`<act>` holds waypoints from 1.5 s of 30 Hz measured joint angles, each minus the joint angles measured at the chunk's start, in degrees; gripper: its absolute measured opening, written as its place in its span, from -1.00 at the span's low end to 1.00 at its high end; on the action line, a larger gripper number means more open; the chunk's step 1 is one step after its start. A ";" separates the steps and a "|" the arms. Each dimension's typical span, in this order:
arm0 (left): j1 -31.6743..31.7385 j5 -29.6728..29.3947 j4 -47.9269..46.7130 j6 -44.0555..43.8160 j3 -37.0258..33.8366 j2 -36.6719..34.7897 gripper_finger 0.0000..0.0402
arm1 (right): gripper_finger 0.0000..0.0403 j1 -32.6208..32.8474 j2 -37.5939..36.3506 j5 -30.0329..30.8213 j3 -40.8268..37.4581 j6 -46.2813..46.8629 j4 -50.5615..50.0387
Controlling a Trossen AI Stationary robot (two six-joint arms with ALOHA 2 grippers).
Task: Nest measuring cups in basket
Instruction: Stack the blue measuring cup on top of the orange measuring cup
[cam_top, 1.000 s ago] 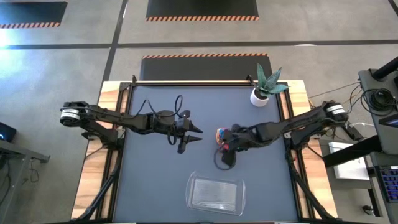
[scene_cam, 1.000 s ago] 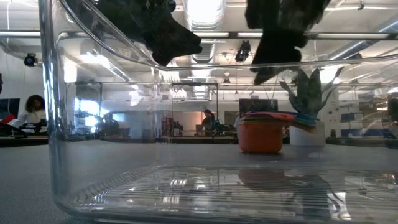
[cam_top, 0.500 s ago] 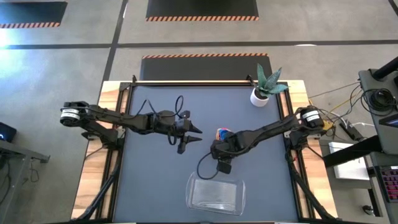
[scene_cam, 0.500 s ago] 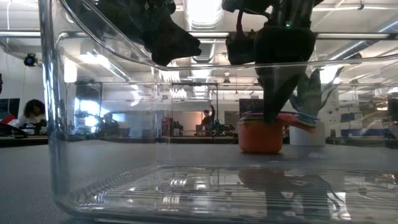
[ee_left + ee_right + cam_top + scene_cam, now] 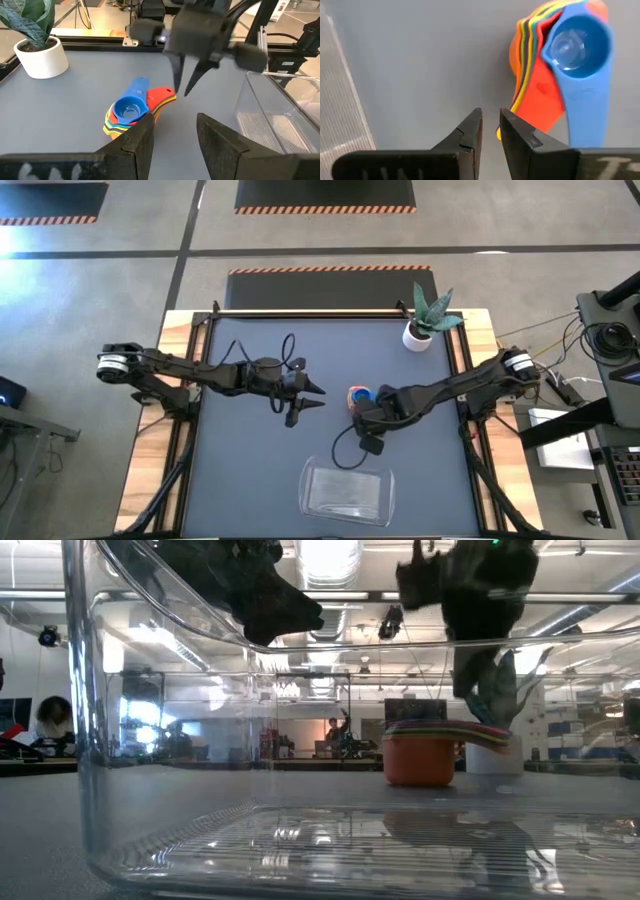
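Observation:
The measuring cups [image 5: 357,395] stand nested in one stack on the table's middle, blue cup [image 5: 572,45] on top and orange cup [image 5: 420,762] at the bottom. Their flat handles [image 5: 159,96] fan out to one side. My right gripper [image 5: 491,127] hangs well above the table beside the handle ends, pointing steeply down, with its fingers almost together and nothing between them. It touches no cup. My left gripper [image 5: 312,395] hovers open left of the stack. The clear basket [image 5: 305,480] sits at the table's near edge, with nothing in it.
A white plant pot [image 5: 418,335] with a spiky plant stands at the far right corner of the mat. The basket's clear wall [image 5: 85,740] fills the low view. Bare grey mat lies between the stack and the basket.
My right gripper dipped toward the near-left beside the stack, then rose again and shifted back toward the right. It has tipped to point more steeply down. The stack of cups has stayed where it was.

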 joint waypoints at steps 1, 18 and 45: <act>-0.01 0.00 0.00 0.00 0.00 0.00 -0.35 | -0.72 0.46 -0.76 1.06 0.04 0.02 -0.02; 0.00 0.02 0.22 -0.14 0.00 0.00 -0.35 | -0.04 -8.82 -12.94 14.54 -6.11 -0.55 -6.82; 0.01 0.02 0.22 0.02 0.00 0.00 -0.35 | 0.00 -15.66 -13.34 10.66 -15.24 -3.69 -2.71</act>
